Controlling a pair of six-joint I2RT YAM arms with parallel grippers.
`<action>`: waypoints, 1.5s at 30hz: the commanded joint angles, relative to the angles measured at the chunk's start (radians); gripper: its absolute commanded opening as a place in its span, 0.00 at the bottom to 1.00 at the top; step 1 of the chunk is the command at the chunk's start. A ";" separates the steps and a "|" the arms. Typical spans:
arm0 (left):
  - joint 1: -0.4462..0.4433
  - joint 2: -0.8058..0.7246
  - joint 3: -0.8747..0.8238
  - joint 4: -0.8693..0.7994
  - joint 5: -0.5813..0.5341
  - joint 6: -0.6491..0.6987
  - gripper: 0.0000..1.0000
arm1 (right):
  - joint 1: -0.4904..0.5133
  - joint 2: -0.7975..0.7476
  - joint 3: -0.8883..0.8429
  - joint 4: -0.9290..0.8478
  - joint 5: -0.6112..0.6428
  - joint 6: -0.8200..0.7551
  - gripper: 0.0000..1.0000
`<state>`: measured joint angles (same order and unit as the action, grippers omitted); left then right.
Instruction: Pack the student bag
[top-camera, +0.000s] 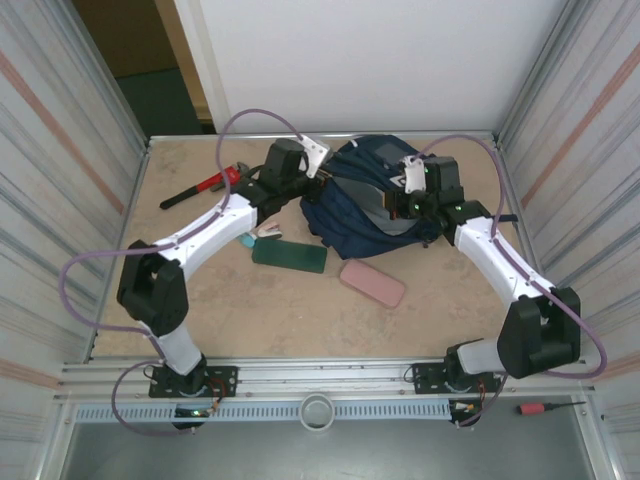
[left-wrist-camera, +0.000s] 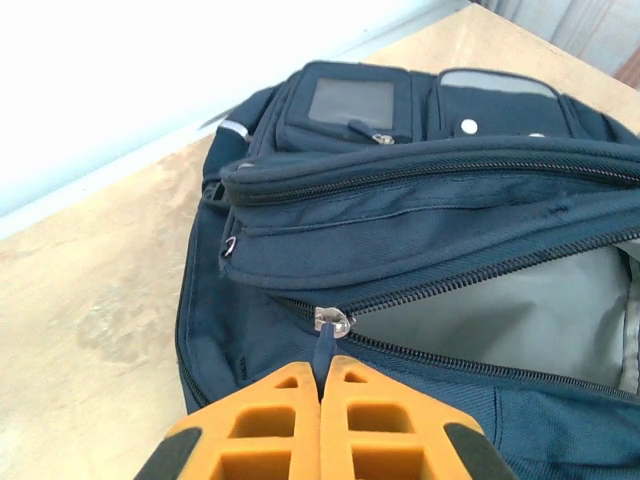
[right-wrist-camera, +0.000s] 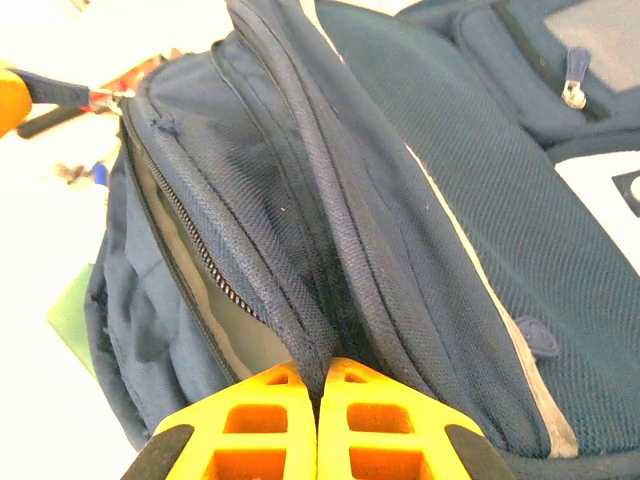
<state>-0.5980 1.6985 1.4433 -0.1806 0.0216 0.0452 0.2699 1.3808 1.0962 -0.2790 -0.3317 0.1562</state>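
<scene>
Student bag (top-camera: 375, 200) lies slumped on the tan table (top-camera: 200, 290), at about 1 o'clock from table centre and close to the back wall. It is navy woven fabric, lumpy and soft, with the main compartment unzipped and gaping on smooth grey lining (left-wrist-camera: 520, 320). Left gripper (left-wrist-camera: 322, 378): ribbed orange fingers pressed together, pinching the dark zipper pull (left-wrist-camera: 322, 350) just below the silver metal slider (left-wrist-camera: 332, 320) at the end of the open zip track. At 12 o'clock in the left wrist view is the front pocket (left-wrist-camera: 350, 100), boxy, with a flat grey window panel. Right gripper (right-wrist-camera: 318, 375): orange fingers clamped together on a padded fold of the bag's rim. Coarse mesh-like weave runs up from the pinch, with the zip teeth to its 10 o'clock. On the table in the top view, a flat dark-green rectangular case (top-camera: 289, 255) with rounded corners sits at 7 o'clock of the bag, near it. A pink pill-shaped case (top-camera: 372, 283) is at 6 o'clock, just beside the green one and apart from it. A red-and-black pipe wrench (top-camera: 200, 188) lies at 9 o'clock, well apart from the bag.
</scene>
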 joint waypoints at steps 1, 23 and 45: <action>0.017 -0.123 0.002 0.025 -0.059 -0.004 0.00 | 0.024 0.034 0.100 -0.022 -0.054 -0.009 0.00; -0.063 -0.157 -0.075 0.029 -0.026 -0.028 0.00 | 0.072 -0.003 0.076 -0.253 0.086 0.000 0.40; -0.071 -0.114 -0.093 0.021 -0.028 -0.033 0.00 | 0.362 0.115 0.007 -0.122 0.263 -0.103 0.58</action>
<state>-0.6579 1.5856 1.3312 -0.2123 -0.0013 0.0250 0.6201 1.4761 1.1049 -0.4042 -0.1509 0.1059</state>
